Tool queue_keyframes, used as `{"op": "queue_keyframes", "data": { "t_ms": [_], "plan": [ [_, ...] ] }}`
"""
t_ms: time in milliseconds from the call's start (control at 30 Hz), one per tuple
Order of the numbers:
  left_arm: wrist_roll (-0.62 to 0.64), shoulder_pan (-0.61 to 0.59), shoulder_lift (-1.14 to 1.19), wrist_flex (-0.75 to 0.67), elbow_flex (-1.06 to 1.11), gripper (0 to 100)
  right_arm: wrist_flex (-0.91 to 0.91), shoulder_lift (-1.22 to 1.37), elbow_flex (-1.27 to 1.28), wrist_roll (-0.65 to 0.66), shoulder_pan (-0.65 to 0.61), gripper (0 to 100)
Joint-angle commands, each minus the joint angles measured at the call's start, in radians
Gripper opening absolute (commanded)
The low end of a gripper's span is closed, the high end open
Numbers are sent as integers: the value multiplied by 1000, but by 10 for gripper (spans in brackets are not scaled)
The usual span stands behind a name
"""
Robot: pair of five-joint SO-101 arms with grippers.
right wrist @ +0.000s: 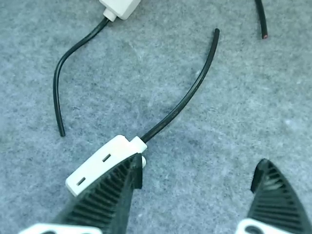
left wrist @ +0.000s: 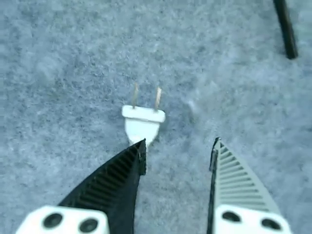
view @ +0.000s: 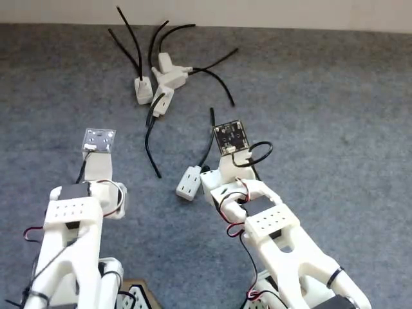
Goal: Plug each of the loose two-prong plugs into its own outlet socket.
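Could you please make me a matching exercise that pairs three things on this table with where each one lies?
Things:
1. plug
2. double socket
3. heap of corded pieces

Places:
A. far side of the table
B. beside the right gripper
C. beside the left gripper

Pairs: 1-C, 2-B, 3-A.

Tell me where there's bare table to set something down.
The widest bare stretch is the table to the right of the right arm. Another lies far left, beyond the left arm. The far middle is crowded with the pile of plugs and cords; an outlet socket and a black cord lie between the arms.
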Motion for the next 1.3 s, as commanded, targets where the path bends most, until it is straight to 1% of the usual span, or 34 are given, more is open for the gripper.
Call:
{"op": "queue_keyframes", "data": {
  "t_ms": [0, 367, 767, 1033, 1167, 1267],
  "plan": [
    [9, -58, 85, -107, -8, 224, -24, -28, -4, 14, -5, 350],
    [11, -58, 254, -104, -114, 224, -24, -28, -4, 14, -5, 350],
    [14, -64, 467, -9, -285, 221, -24, -28, -4, 14, -5, 350],
    [12, -54, 486, -5, -298, 220, -24, -28, -4, 14, -5, 350],
    [14, -22, 486, -3, -298, 218, -24, -28, -4, 14, -5, 350],
    [11, -18, 486, -2, -298, 151, -31, -28, -4, 14, -5, 350]
  ]
}}
